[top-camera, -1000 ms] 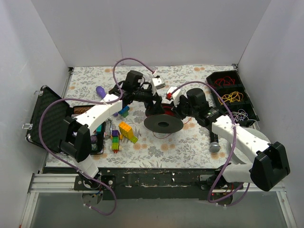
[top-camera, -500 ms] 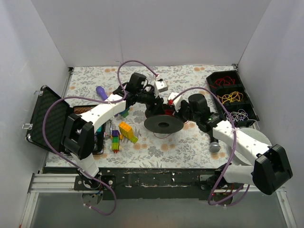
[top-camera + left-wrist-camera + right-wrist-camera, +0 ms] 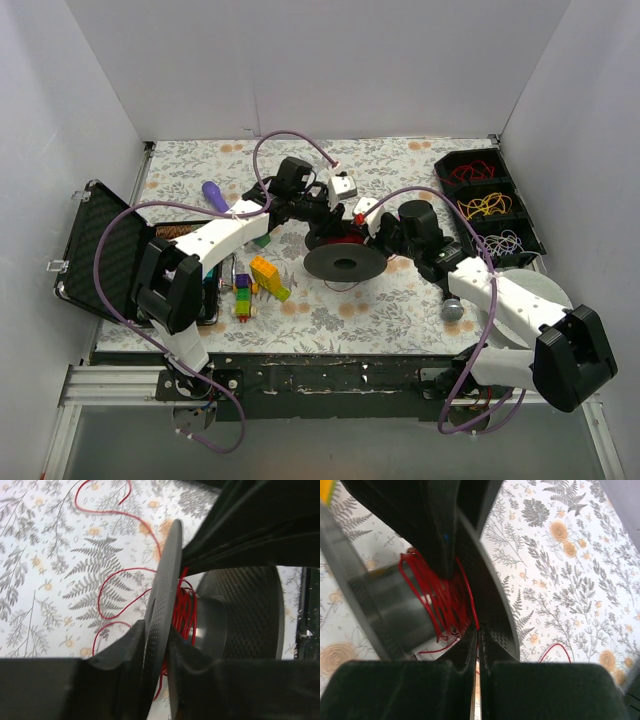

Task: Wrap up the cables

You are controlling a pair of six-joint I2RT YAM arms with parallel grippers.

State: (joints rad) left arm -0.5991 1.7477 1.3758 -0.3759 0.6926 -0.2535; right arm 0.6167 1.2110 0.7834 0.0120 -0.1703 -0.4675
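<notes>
On spool (image 3: 165, 580) hub, red wire (image 3: 186, 612) wound (left claw (image 3: 156, 650) pinching flange).

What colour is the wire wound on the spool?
Red. The wire shows best in the right wrist view, coiled around the black spool.

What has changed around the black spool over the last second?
The left claw sank slightly; the right claw barely moved. The left claw closed on the spool's flange; nothing was released. The round black plastic spool, its thin red wire and the colourful toy bricks stayed put.
</notes>
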